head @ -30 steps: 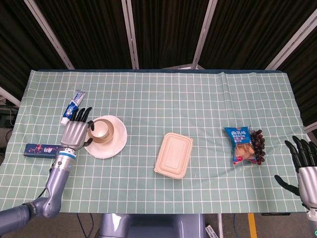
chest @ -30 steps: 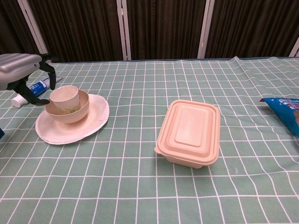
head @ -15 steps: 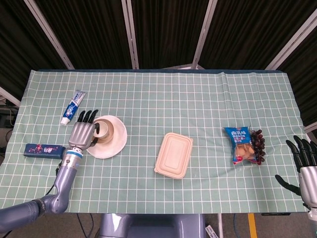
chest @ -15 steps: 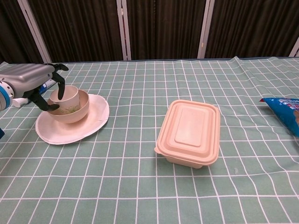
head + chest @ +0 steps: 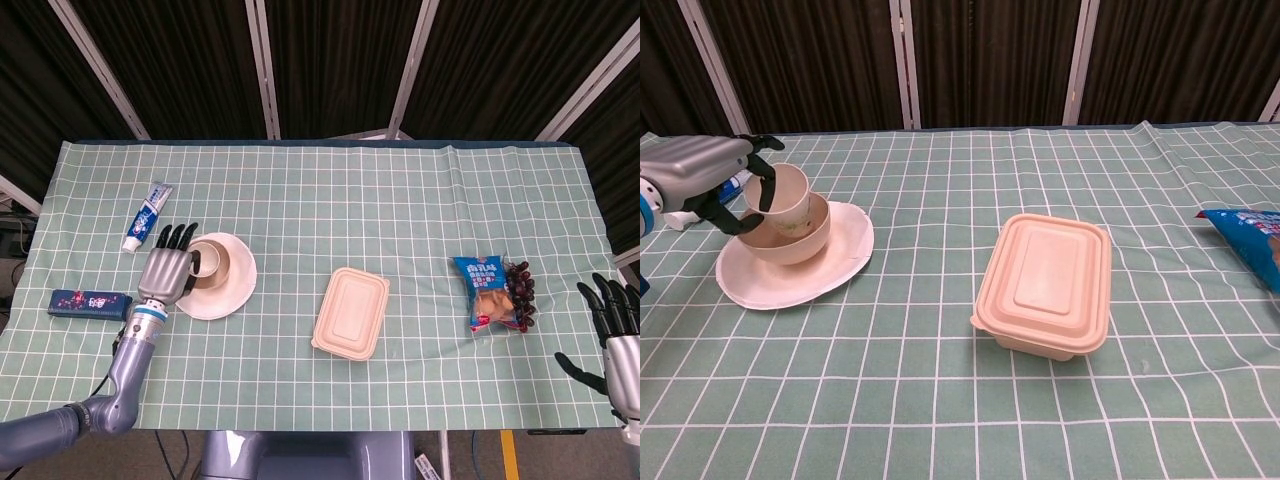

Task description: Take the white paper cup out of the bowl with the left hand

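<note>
The white paper cup (image 5: 785, 196) stands tilted in the tan bowl (image 5: 795, 238), its base still inside the bowl's rim. The bowl sits on a white plate (image 5: 790, 275) at the table's left. My left hand (image 5: 702, 176) is at the cup's left side, and its dark fingers (image 5: 756, 187) wrap around the cup's wall. From the head view the left hand (image 5: 168, 266) covers only the left part of the cup (image 5: 208, 256) in the bowl (image 5: 228, 266). My right hand (image 5: 618, 330) hangs at the table's lower right edge, fingers spread, holding nothing.
A toothpaste tube (image 5: 147, 215) lies behind the left hand and a dark blue box (image 5: 90, 302) to its left. A lidded beige food container (image 5: 1045, 283) sits mid-table. A blue snack bag (image 5: 488, 292) with dark fruit (image 5: 522, 285) lies on the right.
My left hand moved right onto the cup and closed its fingers around it. The cup has tipped and risen a little in the bowl. The right hand stayed still.
</note>
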You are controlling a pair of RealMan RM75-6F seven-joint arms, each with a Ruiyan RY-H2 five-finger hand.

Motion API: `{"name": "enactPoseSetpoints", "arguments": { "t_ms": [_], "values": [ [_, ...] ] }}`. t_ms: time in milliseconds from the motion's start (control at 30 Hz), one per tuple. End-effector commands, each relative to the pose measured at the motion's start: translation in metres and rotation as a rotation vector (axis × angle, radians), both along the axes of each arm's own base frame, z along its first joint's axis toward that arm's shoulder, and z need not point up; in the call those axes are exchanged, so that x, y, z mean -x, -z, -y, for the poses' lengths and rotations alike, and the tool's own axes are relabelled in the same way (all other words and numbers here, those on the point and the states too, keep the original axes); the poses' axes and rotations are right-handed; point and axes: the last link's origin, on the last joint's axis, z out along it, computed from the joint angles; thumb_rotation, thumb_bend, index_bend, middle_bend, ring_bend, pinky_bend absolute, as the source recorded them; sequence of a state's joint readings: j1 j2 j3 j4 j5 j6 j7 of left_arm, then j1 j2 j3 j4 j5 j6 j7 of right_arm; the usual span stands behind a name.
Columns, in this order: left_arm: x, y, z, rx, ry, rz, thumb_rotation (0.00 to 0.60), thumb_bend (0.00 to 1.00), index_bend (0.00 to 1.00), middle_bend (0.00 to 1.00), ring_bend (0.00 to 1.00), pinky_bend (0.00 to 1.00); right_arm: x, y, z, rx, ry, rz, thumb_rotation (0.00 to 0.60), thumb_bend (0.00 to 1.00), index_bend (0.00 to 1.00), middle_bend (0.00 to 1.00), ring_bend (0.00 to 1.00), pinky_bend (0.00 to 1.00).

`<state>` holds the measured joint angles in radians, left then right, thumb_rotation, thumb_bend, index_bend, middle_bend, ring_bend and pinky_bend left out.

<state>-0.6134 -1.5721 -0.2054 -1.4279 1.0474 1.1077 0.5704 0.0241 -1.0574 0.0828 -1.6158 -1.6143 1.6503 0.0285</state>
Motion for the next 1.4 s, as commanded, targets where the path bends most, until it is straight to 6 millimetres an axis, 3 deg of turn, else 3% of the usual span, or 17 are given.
{"name": "enactPoseSetpoints", "arguments": {
  "t_ms": [33, 133, 300, 467, 600, 967, 1400],
  "values": [
    [-0.004, -0.015, 0.012, -0.016, 0.047, 0.024, 0.600, 0.52, 0.60, 0.00, 0.00, 0.00, 0.000, 0.000, 0.000, 0.000, -0.002, 0.000, 0.600, 0.04, 0.07, 0.00, 0.00, 0.00],
    [-0.013, -0.029, 0.027, -0.023, 0.112, 0.041, 0.600, 0.52, 0.60, 0.00, 0.00, 0.00, -0.002, 0.001, -0.001, 0.001, -0.006, -0.002, 0.600, 0.04, 0.07, 0.00, 0.00, 0.00],
    [-0.023, -0.045, 0.070, 0.009, 0.227, 0.071, 0.600, 0.52, 0.60, 0.00, 0.00, 0.00, -0.003, 0.002, -0.002, 0.000, -0.008, -0.005, 0.600, 0.04, 0.07, 0.00, 0.00, 0.00],
    [-0.019, -0.043, 0.111, 0.087, 0.312, 0.051, 0.600, 0.52, 0.60, 0.00, 0.00, 0.00, -0.003, 0.003, -0.003, 0.004, -0.009, -0.009, 0.600, 0.04, 0.07, 0.00, 0.00, 0.00],
    [-0.014, -0.036, 0.133, 0.141, 0.354, 0.036, 0.600, 0.52, 0.60, 0.00, 0.00, 0.00, -0.005, 0.005, -0.003, 0.002, -0.013, -0.015, 0.600, 0.04, 0.07, 0.00, 0.00, 0.00],
    [-0.008, -0.009, 0.148, 0.276, 0.342, -0.024, 0.600, 0.52, 0.59, 0.00, 0.00, 0.00, -0.005, 0.004, -0.004, 0.007, -0.008, -0.014, 0.600, 0.04, 0.07, 0.00, 0.00, 0.00],
    [-0.003, 0.003, 0.138, 0.392, 0.207, -0.073, 0.600, 0.52, 0.56, 0.00, 0.00, 0.00, -0.005, 0.004, -0.003, 0.005, -0.007, -0.013, 0.600, 0.04, 0.07, 0.00, 0.00, 0.00]
  ]
}}
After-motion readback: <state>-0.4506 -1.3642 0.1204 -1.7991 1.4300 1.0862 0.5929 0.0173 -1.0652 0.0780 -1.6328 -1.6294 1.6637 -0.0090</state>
